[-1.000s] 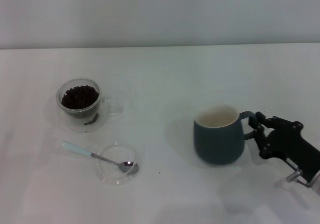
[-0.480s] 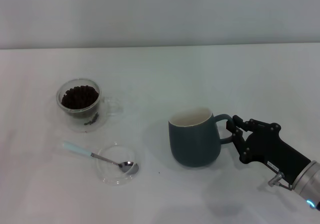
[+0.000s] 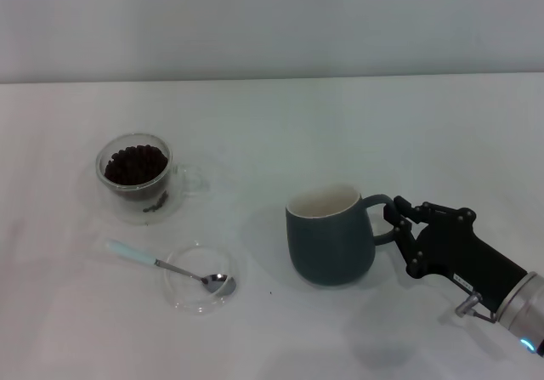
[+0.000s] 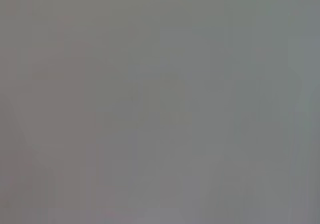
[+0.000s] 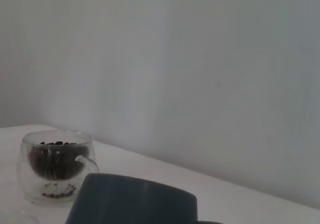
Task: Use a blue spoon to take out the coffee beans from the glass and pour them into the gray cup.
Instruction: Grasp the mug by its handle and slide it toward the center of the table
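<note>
Writing or labels cannot be read on anything on the white table. Coffee beans fill the glass, which stands upright at the robot's left, its clear handle turned toward the gray cup; a few beans also show low down between its double walls. That cup is held tilted near the middle — cream inside, nothing visible in it — with its loop handle pointing to the robot's right. The right gripper is clamped on that handle. The blue spoon lies flat in front of the glass, bowl resting in a clear saucer (handle out past the rim, pointing left and away). The left wrist view shows only grey.
</note>
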`<act>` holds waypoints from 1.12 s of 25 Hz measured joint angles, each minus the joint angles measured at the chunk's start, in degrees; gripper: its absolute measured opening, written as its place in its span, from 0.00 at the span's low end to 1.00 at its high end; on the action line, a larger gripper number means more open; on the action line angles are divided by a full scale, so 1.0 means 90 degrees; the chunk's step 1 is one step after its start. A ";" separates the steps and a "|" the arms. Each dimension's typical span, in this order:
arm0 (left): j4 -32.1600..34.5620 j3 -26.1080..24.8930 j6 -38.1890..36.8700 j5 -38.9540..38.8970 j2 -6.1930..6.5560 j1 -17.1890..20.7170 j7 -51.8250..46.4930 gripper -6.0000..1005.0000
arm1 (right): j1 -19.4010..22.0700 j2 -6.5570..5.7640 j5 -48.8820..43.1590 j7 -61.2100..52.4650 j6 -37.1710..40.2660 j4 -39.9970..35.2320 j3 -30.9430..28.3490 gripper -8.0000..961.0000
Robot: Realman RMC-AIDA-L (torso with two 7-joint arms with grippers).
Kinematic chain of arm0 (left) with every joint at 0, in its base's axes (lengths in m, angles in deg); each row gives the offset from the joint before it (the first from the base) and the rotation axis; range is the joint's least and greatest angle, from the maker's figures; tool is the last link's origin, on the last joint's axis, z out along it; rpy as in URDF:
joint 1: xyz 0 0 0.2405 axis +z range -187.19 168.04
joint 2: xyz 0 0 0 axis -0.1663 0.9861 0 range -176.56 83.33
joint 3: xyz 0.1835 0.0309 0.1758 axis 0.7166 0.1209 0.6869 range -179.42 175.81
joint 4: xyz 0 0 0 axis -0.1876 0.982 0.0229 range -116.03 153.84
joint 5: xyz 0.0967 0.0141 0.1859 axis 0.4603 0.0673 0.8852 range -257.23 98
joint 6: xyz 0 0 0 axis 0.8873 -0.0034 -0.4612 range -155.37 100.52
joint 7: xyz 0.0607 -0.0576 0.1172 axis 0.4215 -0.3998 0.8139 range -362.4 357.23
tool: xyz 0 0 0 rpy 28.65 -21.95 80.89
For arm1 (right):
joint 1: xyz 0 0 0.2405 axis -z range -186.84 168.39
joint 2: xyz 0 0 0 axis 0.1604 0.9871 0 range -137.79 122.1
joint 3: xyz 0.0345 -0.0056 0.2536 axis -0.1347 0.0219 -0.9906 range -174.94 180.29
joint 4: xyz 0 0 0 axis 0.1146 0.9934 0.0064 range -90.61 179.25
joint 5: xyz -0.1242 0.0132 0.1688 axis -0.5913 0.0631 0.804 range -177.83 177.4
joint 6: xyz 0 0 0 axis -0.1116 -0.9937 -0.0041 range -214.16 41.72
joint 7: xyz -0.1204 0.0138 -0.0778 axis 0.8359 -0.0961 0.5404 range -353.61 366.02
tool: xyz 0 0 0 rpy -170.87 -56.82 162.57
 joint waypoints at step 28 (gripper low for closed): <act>0.0006 -0.0002 0.0103 0.0001 0.0040 -0.0074 0.0023 0.87 | 0.0027 -0.0039 -0.0597 0.0003 0.0655 0.0606 0.0019 0.13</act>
